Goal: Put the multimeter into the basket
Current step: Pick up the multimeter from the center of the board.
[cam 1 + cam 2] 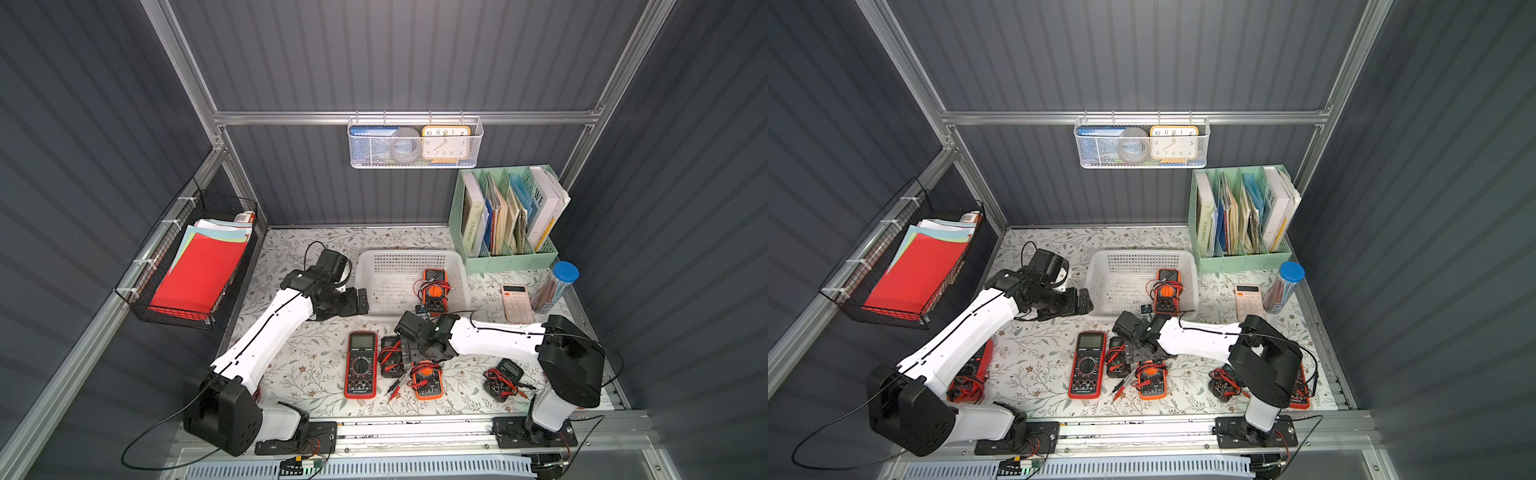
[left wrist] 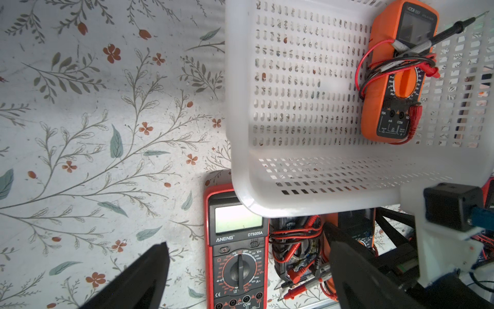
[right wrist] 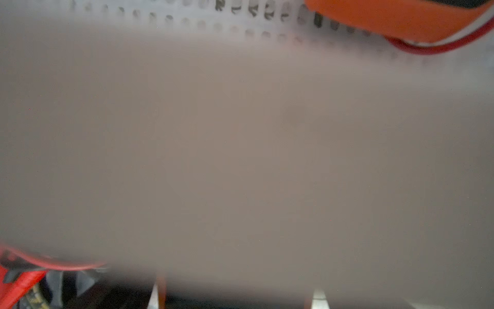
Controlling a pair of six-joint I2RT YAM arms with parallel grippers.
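The white perforated basket (image 1: 370,282) (image 1: 1100,282) (image 2: 294,166) stands at the middle back of the table. An orange multimeter (image 1: 434,291) (image 2: 395,80), wrapped in its leads, lies inside it on the right. Several more multimeters lie in front of it: a large red one (image 1: 360,365) (image 2: 238,262), a small black one (image 1: 390,357) and an orange one (image 1: 428,384). My right gripper (image 1: 415,365) (image 3: 238,299) points down over the upper end of that orange one, jaws wide apart. My left gripper (image 1: 363,302) (image 2: 246,240) hovers open and empty beside the basket's left wall.
A green file holder (image 1: 507,220) stands at the back right, with a calculator (image 1: 516,303) and a pen jar (image 1: 557,286) in front of it. A black multimeter (image 1: 505,378) lies by the right arm. A black wire basket (image 1: 195,270) hangs on the left wall.
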